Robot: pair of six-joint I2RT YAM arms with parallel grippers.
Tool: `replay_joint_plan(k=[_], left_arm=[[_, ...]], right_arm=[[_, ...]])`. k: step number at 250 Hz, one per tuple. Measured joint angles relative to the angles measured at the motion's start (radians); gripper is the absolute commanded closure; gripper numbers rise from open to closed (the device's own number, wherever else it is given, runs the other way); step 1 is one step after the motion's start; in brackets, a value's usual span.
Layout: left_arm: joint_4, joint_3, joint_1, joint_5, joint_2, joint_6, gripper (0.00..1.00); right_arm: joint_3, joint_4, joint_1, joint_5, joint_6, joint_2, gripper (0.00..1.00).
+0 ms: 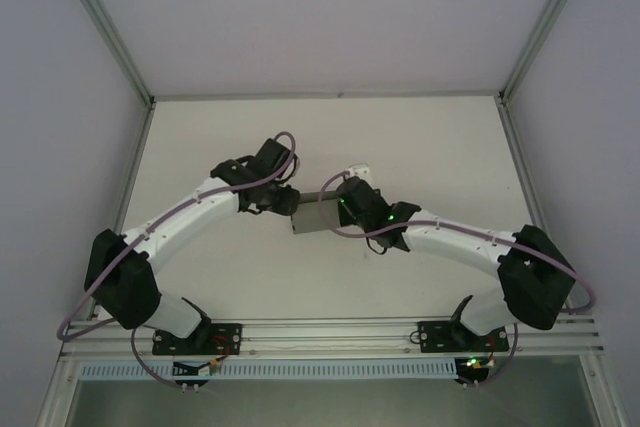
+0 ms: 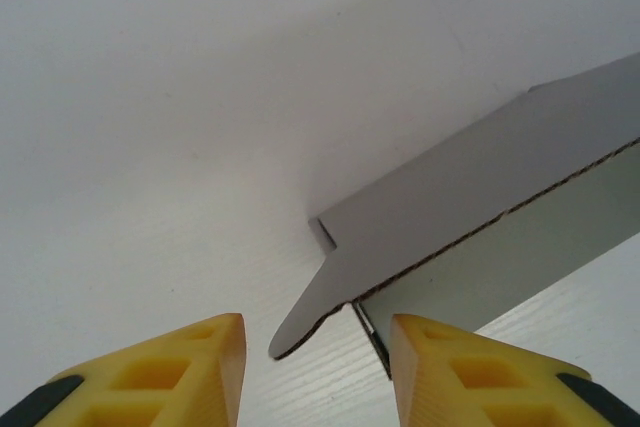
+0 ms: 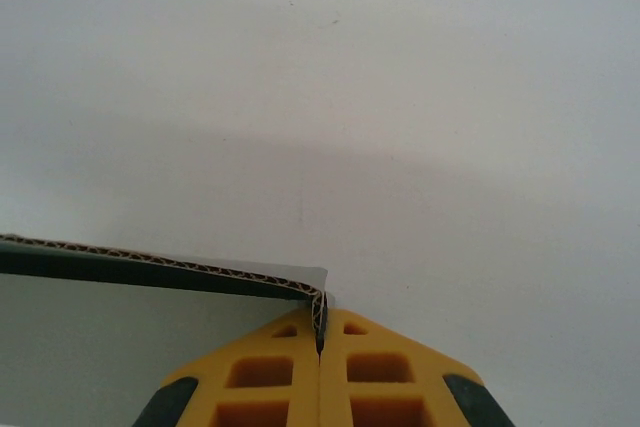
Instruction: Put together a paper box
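Note:
The paper box (image 1: pixel 318 215), grey corrugated card partly folded, is held above the white table between the two arms. My right gripper (image 3: pixel 321 319) is shut on a folded corner of the card (image 3: pixel 150 337), whose edge runs off to the left. My left gripper (image 2: pixel 318 352) is at the box's left end, and its yellow fingers (image 2: pixel 190 372) stand apart. A rounded grey tab (image 2: pixel 330 292) of the box pokes into the gap between them, touching neither finger. From above, the left gripper (image 1: pixel 284 201) and the right gripper (image 1: pixel 345 205) flank the box.
The white table (image 1: pixel 440 147) is enclosed by pale walls with aluminium posts (image 1: pixel 520 57) at the back corners. A metal rail (image 1: pixel 330 332) carrying both arm bases runs along the near edge.

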Motion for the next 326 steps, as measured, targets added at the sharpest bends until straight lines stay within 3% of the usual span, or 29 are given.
replay_joint_plan(k=[86, 146, 243, 326], left_arm=[[-0.002, 0.014, 0.003, 0.027, 0.024, 0.024, 0.91], [0.016, -0.008, 0.003, 0.027, 0.012, -0.017, 0.95], [0.156, -0.137, -0.017, 0.036, -0.077, -0.266, 0.99], [0.154, -0.136, -0.032, 0.018, -0.077, -0.357, 1.00]], right_arm=[[-0.006, 0.003, 0.003, 0.001, -0.023, -0.002, 1.00], [-0.004, 0.001, 0.010, 0.009, -0.018, 0.000, 1.00], [0.003, -0.024, 0.053, 0.089, 0.084, 0.014, 1.00], [-0.013, -0.013, 0.066, 0.106, 0.112, 0.006, 1.00]])
